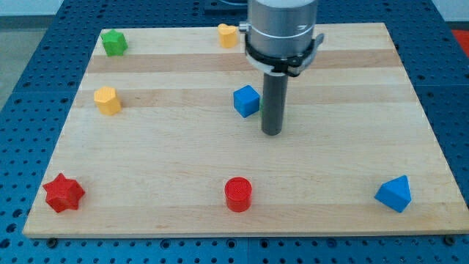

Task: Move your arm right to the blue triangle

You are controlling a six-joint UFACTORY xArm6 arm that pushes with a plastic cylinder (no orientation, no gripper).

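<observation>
The blue triangle [395,193] lies near the board's bottom right corner. My tip [272,132] rests on the board near its middle, far to the upper left of the blue triangle. A blue cube [247,100] sits just left of the rod, close beside it but apart from it.
A red cylinder [238,194] sits at bottom centre. A red star [64,193] is at bottom left. A yellow hexagon-like block [108,100] is at the left. A green block [113,42] is at top left. A yellow block [228,34] is at top centre, beside the arm.
</observation>
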